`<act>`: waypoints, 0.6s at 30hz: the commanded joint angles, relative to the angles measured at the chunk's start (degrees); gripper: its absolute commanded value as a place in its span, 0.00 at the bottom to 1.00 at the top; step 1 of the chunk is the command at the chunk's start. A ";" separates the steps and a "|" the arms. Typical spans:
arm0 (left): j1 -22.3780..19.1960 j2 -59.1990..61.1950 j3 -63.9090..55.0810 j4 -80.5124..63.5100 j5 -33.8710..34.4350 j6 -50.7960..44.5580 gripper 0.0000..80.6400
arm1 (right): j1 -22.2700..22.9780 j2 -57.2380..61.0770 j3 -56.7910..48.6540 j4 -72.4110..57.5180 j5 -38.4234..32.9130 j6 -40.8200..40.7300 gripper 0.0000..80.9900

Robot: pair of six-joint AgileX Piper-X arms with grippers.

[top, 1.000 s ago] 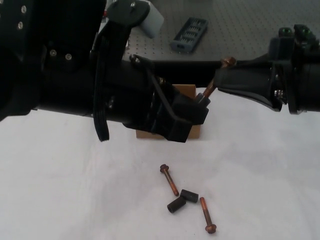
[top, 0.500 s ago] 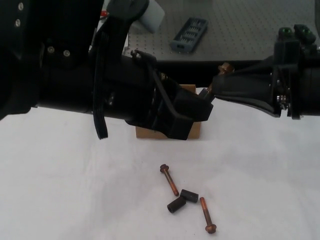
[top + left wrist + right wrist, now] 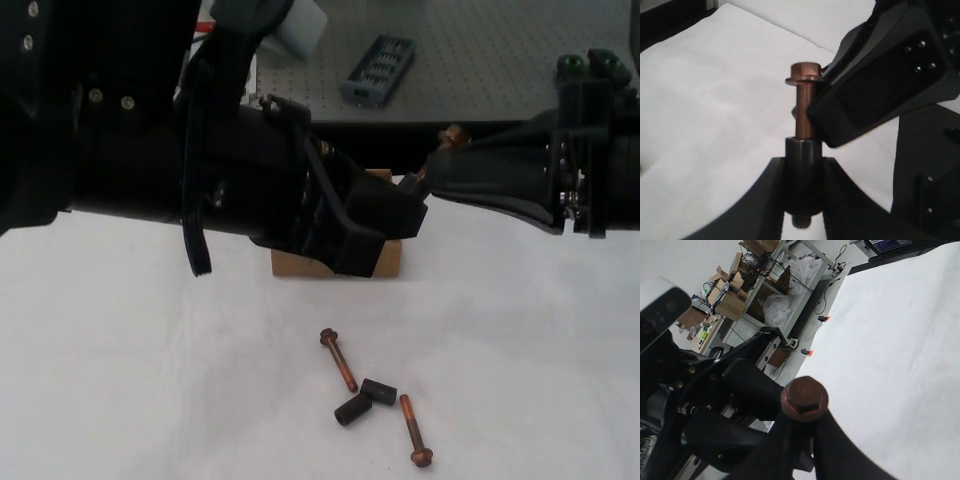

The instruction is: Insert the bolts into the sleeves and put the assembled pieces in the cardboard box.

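Observation:
My left gripper [image 3: 802, 167] is shut on a black sleeve [image 3: 802, 155], held above the cardboard box [image 3: 385, 262]. A copper bolt [image 3: 804, 112] passes through that sleeve, its tip poking out at the far end. My right gripper [image 3: 802, 432] is shut on the bolt's shank just under the hex head [image 3: 804, 399]. In the high view the left gripper [image 3: 405, 205] and the right gripper [image 3: 432, 172] meet tip to tip, with the bolt head [image 3: 452, 133] above them. Two loose bolts [image 3: 340, 360] [image 3: 414, 430] and two loose sleeves [image 3: 379, 391] [image 3: 349, 410] lie on the white cloth [image 3: 120, 380].
The left arm's bulk hides most of the box. Behind the cloth runs a grey perforated bench with a blue rack [image 3: 379, 67]. The cloth left and right of the loose parts is bare.
The bolt has slid deeper into the sleeve, so less of its shank shows. The right gripper has closed in on the left one. The loose parts have not moved.

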 commanded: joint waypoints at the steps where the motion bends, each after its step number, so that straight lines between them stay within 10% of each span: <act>1: 0.06 -0.28 -0.59 -3.82 -0.45 0.63 0.01 | 0.10 -0.06 -0.26 -0.27 -2.62 -1.09 0.39; 3: 0.06 -0.28 -0.59 -4.28 0.02 0.63 0.01 | 0.10 -0.06 -0.26 -0.27 -0.62 0.69 0.51; 18: 0.18 -0.03 -0.59 -4.44 -6.50 8.43 0.01 | -2.00 -1.26 -0.26 -0.09 -5.63 1.08 0.48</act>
